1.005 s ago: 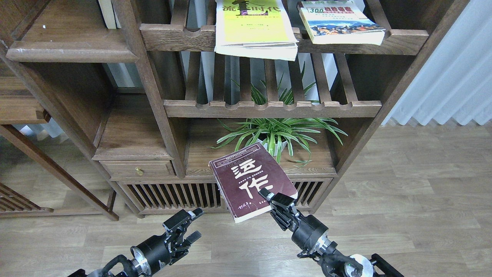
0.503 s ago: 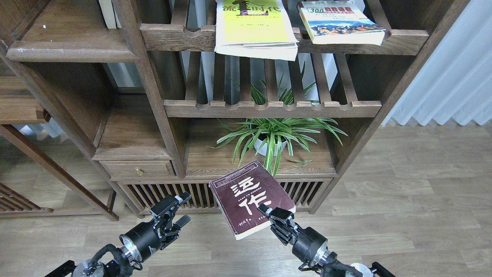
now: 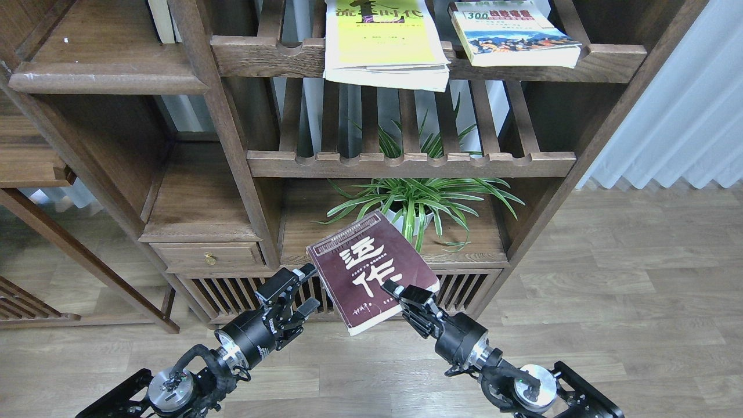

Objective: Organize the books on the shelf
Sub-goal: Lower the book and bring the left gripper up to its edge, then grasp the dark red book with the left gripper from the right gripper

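My right gripper [image 3: 397,293] is shut on the near right corner of the maroon book [image 3: 365,267] with big white characters and holds it tilted in the air in front of the cabinet. My left gripper [image 3: 306,288] is open, its fingers just left of the book's near left edge; I cannot tell if they touch it. The yellow-green book [image 3: 383,40] and the "300" book [image 3: 514,32] lie on the top slatted rack [image 3: 261,55]. The solid dark-brown shelf [image 3: 104,75] is at the upper left, with pale books standing on it at the top edge of the picture.
A potted plant [image 3: 415,200] stands on a plank behind the maroon book. A second slatted rack [image 3: 406,164] is above it. A drawer with a brass knob [image 3: 210,258] is at the lower left. White curtains [image 3: 679,116] hang at the right.
My right gripper has lifted the maroon book up and slightly left from its lower spot half a second ago. My left gripper has moved up and right, close to the book's left edge.
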Robot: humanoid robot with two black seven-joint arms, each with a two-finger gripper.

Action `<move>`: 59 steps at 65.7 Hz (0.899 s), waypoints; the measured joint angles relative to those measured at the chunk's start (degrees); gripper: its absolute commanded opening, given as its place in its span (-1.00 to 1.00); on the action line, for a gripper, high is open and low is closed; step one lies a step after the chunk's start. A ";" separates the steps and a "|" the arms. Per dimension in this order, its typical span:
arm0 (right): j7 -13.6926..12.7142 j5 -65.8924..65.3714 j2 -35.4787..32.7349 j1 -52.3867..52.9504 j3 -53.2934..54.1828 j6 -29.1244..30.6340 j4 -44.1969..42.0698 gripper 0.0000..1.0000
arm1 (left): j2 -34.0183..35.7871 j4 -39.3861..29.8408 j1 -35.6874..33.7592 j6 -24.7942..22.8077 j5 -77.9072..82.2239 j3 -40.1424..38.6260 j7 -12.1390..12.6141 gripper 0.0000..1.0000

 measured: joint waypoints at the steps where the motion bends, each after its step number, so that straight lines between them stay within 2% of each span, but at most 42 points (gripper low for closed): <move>1: 0.01 0.03 0.00 0.03 0.01 0.00 0.06 -0.90 | 0.00 0.00 0.00 0.00 -0.01 0.00 -0.01 1.00; 15: 0.03 1.23 -0.01 0.22 -1.11 0.00 2.40 -0.90 | -0.07 0.03 -0.53 0.00 -0.27 -0.03 -0.13 0.99; 30: 0.04 3.05 0.00 0.23 -3.99 0.00 5.57 -0.90 | -0.11 0.03 -1.58 0.00 -0.29 -0.03 -1.65 0.99; 51: 0.05 3.19 -0.02 -0.20 -7.68 0.00 6.03 -0.89 | -0.34 -0.02 -2.95 0.00 0.02 0.11 -1.81 0.99; 57: 0.12 3.19 -0.02 -0.20 -7.86 0.00 5.99 -0.89 | -0.34 -0.02 -3.36 0.00 0.15 0.33 -1.80 0.89; 59: 0.12 3.17 -0.02 -0.20 -7.86 0.00 5.96 -0.89 | -0.34 -0.02 -3.51 0.00 0.18 0.49 -1.78 0.77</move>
